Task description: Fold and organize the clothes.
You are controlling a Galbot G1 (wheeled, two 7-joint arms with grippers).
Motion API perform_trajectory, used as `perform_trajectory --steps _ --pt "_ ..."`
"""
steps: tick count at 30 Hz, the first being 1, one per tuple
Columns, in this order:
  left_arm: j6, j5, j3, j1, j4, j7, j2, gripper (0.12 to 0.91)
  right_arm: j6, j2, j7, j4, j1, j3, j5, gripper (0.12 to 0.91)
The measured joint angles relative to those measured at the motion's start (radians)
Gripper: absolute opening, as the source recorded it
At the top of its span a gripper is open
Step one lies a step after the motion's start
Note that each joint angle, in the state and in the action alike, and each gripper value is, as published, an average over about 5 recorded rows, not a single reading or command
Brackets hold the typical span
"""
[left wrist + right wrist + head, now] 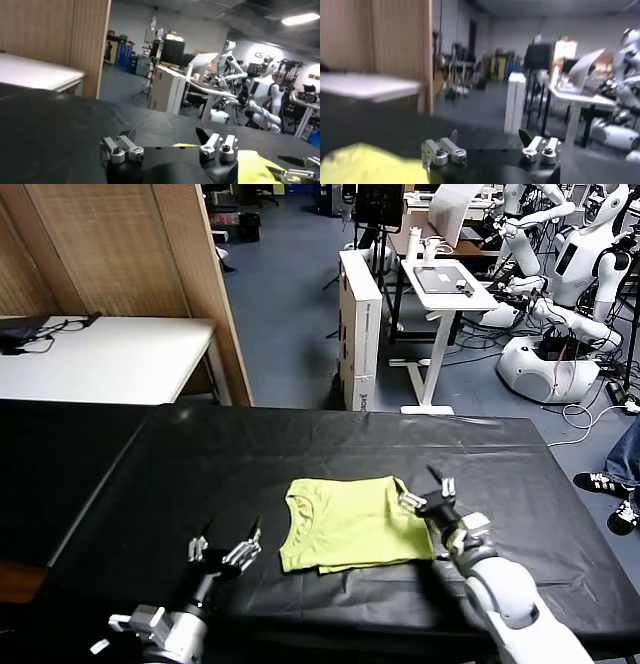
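Observation:
The clothes are one lime yellow-green T-shirt (350, 522), folded into a rough rectangle on the black table cover (300, 444), neck opening toward the left. My right gripper (428, 490) stands open just past the shirt's right edge, nothing between its fingers. In the right wrist view a corner of the shirt (367, 164) shows beside the open right gripper (490, 139). My left gripper (225, 546) hangs open over bare cover, a short way left of the shirt. In the left wrist view the left gripper (167, 137) is empty, with the shirt (255, 167) beyond it.
The black-covered table's front edge (330, 634) runs close to my body. A white table (100, 359) and a wooden panel (190, 274) stand behind on the left. A white cabinet (360, 324), a small desk (450, 284) and parked white robots (570, 294) stand beyond the far edge.

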Motion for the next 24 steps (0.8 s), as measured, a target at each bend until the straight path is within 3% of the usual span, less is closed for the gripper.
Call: perform_trajectory --steps 4,12,16,24 --pt "-0.048 -0.016 -0.015 0.030 -0.014 -0.044 0.027 0.907 0.011 0.002 0.012 0.098 -0.124 0.099 0.033 0.907" --pt "-0.106 -0.010 -0.048 0.113 -0.020 -0.079 0.106 0.907 0.045 0.063 0.007 0.281 -0.402 0.272 0.025 0.907" --pt "-0.106 -0.008 -0.048 0.151 -0.025 -0.099 0.129 0.907 0.041 0.092 0.023 0.332 -0.490 0.308 0.006 0.907" --pt "-0.109 -0.012 -0.048 0.184 -0.016 -0.106 0.162 0.907 0.042 0.124 0.042 0.353 -0.597 0.321 -0.047 0.907"
